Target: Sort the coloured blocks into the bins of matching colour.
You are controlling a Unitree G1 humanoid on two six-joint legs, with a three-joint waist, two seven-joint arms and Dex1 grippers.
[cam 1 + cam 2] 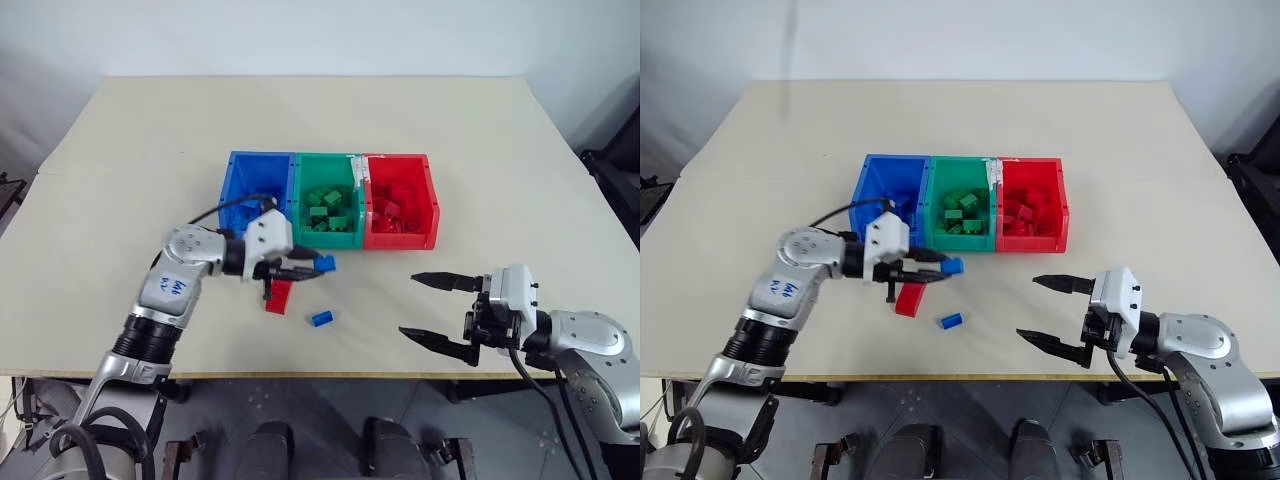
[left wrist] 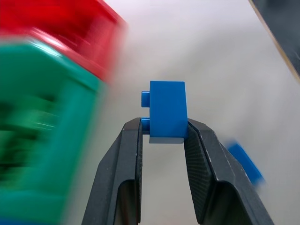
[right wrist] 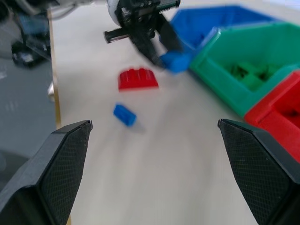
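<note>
From the head views, the left hand pinches a small blue block clear of the tabletop, just in front of the green bin; a red block and a second blue block lie on the tabletop below it, near the front edge. The green bin and red bin already hold bricks of their own colour. The right hand hangs spread wide and empty, well apart from the blocks. The left wrist view shows the fingers pressing the block's studded side and the flat side opposite, with its studs turned sideways: hard, light, smooth plastic, so I judge opposite faces the safest hold, since it could slip or twist if pinched on a corner. The right wrist view shows both loose blocks lying apart, with room around each. The tabletop is pale, plain and level; beyond it a bare light wall.
</note>
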